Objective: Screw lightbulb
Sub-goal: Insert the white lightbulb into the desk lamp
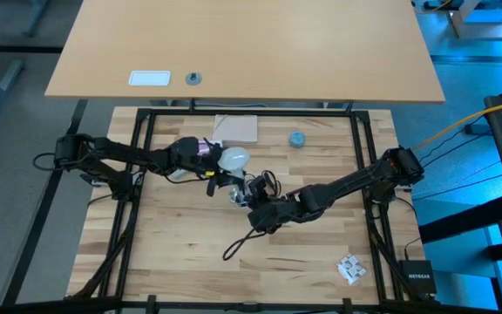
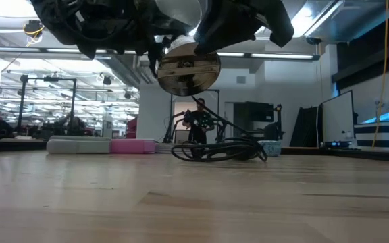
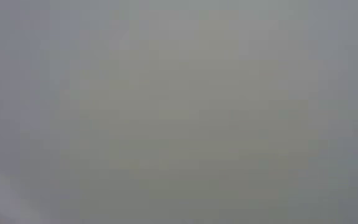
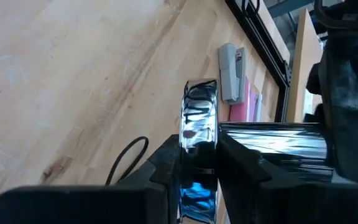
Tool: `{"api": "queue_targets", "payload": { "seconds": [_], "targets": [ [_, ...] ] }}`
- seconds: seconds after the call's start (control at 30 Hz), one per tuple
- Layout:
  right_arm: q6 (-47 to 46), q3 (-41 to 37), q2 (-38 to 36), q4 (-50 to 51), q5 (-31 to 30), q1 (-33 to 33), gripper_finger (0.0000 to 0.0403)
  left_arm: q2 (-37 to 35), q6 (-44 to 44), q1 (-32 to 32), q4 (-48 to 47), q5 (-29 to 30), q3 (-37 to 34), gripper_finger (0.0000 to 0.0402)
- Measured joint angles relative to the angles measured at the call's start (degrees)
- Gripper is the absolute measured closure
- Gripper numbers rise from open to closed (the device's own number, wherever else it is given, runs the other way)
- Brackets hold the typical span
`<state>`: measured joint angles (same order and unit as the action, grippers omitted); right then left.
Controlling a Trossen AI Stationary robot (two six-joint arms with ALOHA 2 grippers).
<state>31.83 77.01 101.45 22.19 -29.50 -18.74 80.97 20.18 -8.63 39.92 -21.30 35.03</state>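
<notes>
The right gripper [image 4: 199,150] is clenched on the shiny rim of the socket [image 4: 199,112] and holds it up off the table [image 1: 303,262]. Just beside it, the left gripper [image 1: 209,164] comes in from the other side and looks clamped on the bulb [image 1: 234,158]. The bulb is in the air over the middle of the table, with its round white end near the left gripper and its narrow end toward the socket. The left wrist view shows only pale grey, likely the bulb very close up, so the grip there is a guess. To do this step well, the bulb should line up straight with the socket's hole, not tilted. The left gripper should turn it gently and not squeeze hard, because glass can crack. The right gripper should keep the socket from spinning along with it. The socket is the thing here that the bulb goes into. The bulb's grey end seems to be at its mouth, but how far in cannot be told. The black cord [image 2: 215,150] lies in a loose heap on the table behind the socket. Farther back, well apart, sits a small blue-grey cap [image 1: 296,139].
</notes>
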Motion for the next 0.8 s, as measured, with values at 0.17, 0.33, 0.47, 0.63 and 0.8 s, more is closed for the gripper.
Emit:
{"api": "queue_targets", "payload": {
  "seconds": [0.17,0.33,0.47,0.63,0.8],
  "targets": [
    [0.7,0.0,0.0,0.2,0.4,-0.1,0.0319,0.0,-7.8,0.0,0.1,-5.5,0.0,0.0249],
    [2.0,0.0,0.0,0.4,0.8,-0.2,0.0316,0.0,-15.2,-0.1,0.1,-10.5,0.1,0.0249],
    [4.5,0.0,0.0,0.4,1.3,-0.2,0.0314,0.0,-20.6,-0.1,0.0,-14.9,0.1,0.0249],
    [11.1,0.0,0.0,0.4,1.6,-0.2,0.0314,0.0,-25.2,-0.1,-0.1,-18.7,0.1,0.0249],
    [20.2,0.0,0.0,0.6,1.6,-0.2,0.0314,0.0,-28.8,-0.1,-0.1,-21.5,0.0,0.0249]
  ]
}}
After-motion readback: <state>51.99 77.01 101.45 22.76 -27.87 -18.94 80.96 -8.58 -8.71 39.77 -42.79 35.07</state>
